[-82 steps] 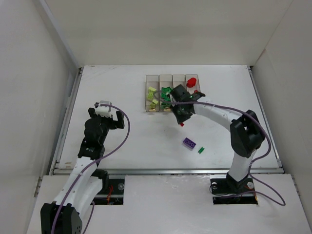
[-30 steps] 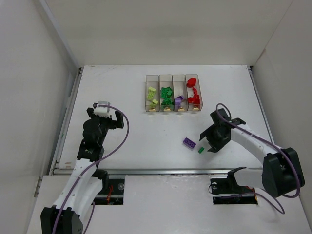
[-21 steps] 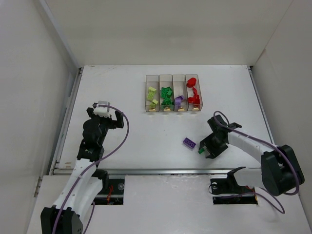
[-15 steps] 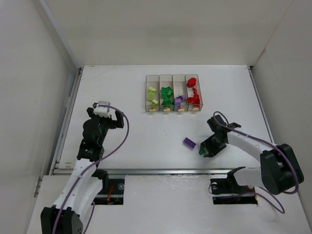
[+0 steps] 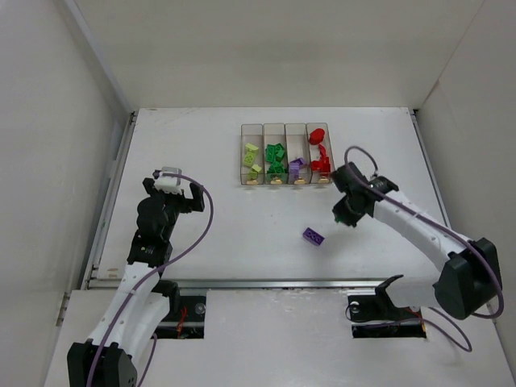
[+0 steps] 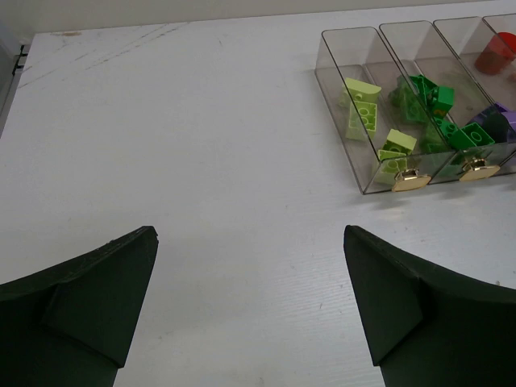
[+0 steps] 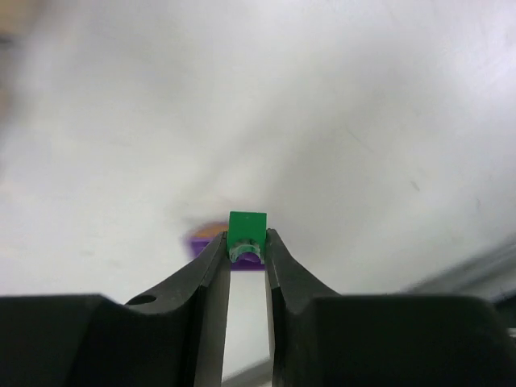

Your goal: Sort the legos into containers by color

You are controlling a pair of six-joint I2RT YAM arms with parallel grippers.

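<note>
On the wrist view, clearest: right hand (image 7: 247, 243) tight around a green lego (image 7: 247, 223).

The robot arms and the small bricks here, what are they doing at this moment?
The robot is sorting bricks by colour into four clear bins. The right gripper is shut on a small green brick, near the bins. One purple brick lies loose on the table. The bins hold yellow-green, green, purple and red ones. The left gripper is open and holds nothing.
</note>
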